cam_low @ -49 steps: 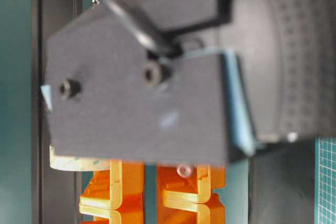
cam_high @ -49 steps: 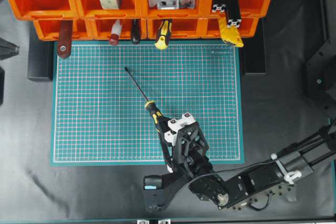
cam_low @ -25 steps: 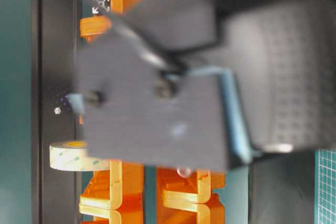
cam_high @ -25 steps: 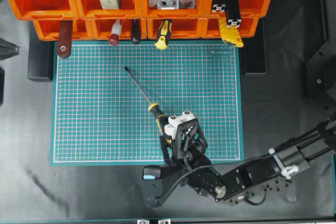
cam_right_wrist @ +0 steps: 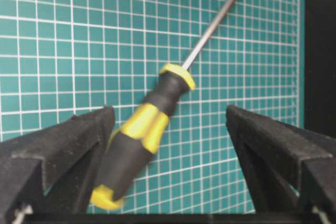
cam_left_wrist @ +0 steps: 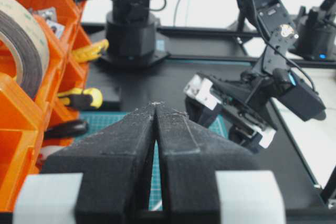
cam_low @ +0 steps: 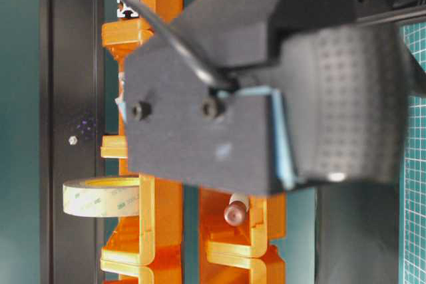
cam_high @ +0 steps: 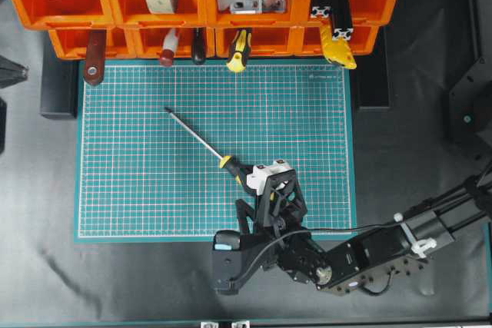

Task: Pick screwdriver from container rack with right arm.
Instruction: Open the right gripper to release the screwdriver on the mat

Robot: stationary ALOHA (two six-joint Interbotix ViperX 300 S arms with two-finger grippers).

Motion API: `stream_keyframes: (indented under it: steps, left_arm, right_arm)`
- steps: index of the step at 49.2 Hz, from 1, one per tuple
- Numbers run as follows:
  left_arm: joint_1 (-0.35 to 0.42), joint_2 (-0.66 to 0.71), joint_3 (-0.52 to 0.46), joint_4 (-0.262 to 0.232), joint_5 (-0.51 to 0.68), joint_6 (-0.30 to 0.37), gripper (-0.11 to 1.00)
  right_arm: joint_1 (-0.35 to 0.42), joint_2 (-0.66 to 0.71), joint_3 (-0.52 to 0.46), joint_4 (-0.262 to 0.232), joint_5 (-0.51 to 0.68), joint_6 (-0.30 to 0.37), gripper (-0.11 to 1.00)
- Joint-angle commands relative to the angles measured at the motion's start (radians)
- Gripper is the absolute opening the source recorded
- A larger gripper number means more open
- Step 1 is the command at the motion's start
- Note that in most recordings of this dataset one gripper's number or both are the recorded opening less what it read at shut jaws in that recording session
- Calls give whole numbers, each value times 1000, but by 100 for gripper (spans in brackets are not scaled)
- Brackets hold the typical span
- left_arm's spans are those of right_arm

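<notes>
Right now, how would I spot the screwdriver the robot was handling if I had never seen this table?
Find the green cutting mat in front of the orange container rack. The screwdriver lies flat on it, slanting, its handle between the right end effector's open fingers. Unlike the stubbier yellow-and-black handle poking from the rack, it shows a long thin bare shaft.

Right hand [cam_right_wrist: 168,145] low, fingers spread wide; left hand [cam_left_wrist: 155,129] pressed closed

Even, bright light throughout; the table-level view's near arm is softly blurred.
</notes>
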State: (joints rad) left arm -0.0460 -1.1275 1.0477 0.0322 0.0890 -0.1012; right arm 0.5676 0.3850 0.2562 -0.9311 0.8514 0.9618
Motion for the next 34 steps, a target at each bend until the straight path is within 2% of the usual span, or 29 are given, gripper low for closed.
stream_keyframes:
  steps: [1, 10, 14, 25, 34]
  left_arm:
    - [-3, 8, -31, 2, -3, 0, 0]
    - [-3, 8, -31, 3, 3, 0, 0]
    - [-3, 5, -32, 3, 17, -2, 0]
    - [-3, -2, -34, 3, 31, 2, 0]
    - [-2, -2, -34, 3, 32, 0, 0]
  right_arm:
    - [0, -49, -14, -6, -3, 23, 83]
    - [3, -103, -11, -11, 0, 98, 83]
    - [11, -158, 11, -29, -11, 133, 83]
    - [18, -362, 138, -84, -28, 199, 83]
    - [18, -540, 250, -126, -48, 216, 83]
